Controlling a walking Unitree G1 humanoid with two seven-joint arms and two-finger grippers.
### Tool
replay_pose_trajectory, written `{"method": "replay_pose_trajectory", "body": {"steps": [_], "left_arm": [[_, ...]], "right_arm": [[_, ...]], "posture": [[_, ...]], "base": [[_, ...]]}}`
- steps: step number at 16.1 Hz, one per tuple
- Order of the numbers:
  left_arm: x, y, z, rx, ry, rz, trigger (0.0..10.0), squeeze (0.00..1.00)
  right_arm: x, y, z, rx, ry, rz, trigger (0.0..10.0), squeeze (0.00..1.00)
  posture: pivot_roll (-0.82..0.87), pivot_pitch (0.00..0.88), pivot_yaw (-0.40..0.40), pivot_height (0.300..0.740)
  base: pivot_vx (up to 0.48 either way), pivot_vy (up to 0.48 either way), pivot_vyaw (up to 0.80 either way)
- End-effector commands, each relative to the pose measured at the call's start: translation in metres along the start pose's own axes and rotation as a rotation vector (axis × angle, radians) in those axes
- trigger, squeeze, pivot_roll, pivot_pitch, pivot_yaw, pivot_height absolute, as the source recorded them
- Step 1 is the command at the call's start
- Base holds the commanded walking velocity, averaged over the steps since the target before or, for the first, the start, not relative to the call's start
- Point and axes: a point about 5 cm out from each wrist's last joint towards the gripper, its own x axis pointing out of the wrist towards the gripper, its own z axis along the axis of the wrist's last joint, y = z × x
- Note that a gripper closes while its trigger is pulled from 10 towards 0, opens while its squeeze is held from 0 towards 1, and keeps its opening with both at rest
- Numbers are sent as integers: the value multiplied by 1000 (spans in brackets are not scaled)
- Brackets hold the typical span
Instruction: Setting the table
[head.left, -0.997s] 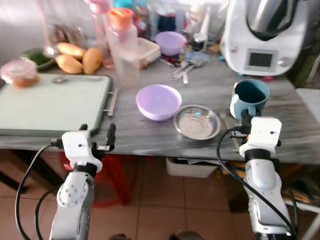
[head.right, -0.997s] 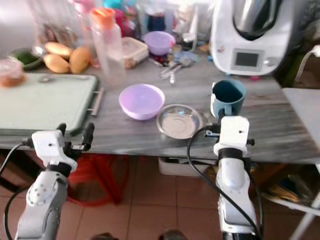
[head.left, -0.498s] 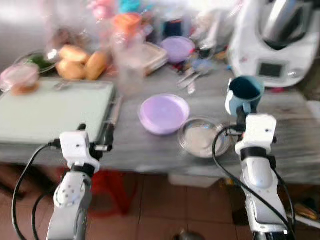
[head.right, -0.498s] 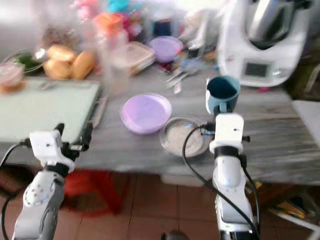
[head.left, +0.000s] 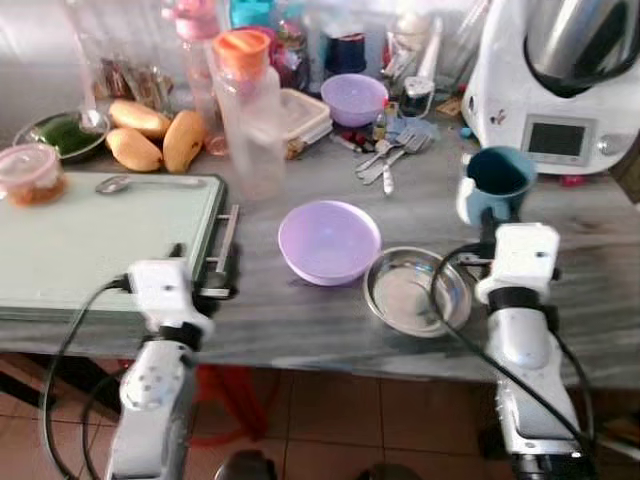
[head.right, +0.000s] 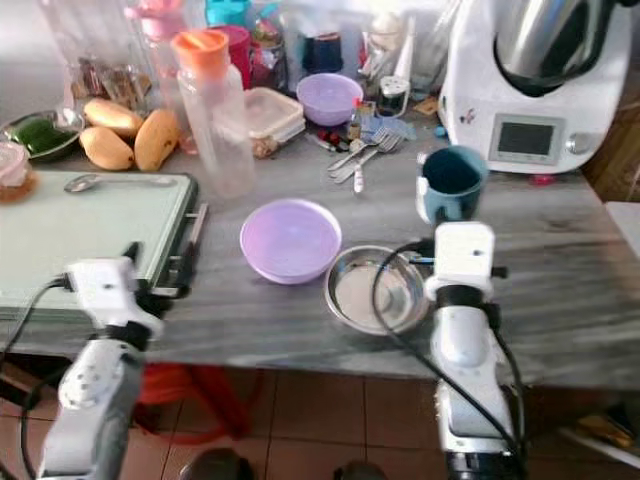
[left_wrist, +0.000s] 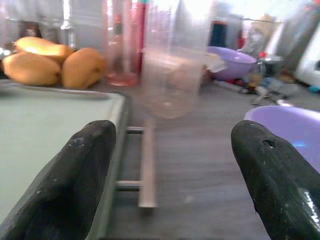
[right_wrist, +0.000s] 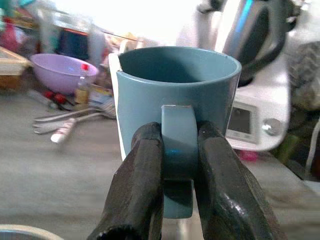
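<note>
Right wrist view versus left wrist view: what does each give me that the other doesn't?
Right wrist: the right tool clamps the teal mug by its handle, with the white kitchen machine behind. Left wrist: the open left tool faces the pale green tray, its metal handle, the mangoes and a clear bottle. Both: the far purple bowl and the grey tabletop.

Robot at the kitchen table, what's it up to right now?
The right gripper is clamped on the handle of the blue mug, which is held upright above the table near the white kitchen machine. The left gripper hovers open over the table's near edge, beside the green tray. A purple bowl and a steel dish sit between the arms.
</note>
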Motion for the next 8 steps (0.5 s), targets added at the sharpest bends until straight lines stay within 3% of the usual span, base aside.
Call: {"method": "replay_pose_trajectory", "body": {"steps": [1,5,8], "left_arm": [[-1,3,5,14,-7,2,10000,0],[-7,6,5,24,8,0,10000,0],[-11,9,8,35,15,2,10000,0]], "right_arm": [[10,-1,7,24,-30,6,10000,0],[25,1,4,73,-14,35,10000,0],[38,16,5,152,-17,133,10000,0]], "posture": [[10,0,0,740],[27,0,8,740],[56,0,12,740]], "base": [[0,0,0],[0,0,0],[0,0,0]]}}
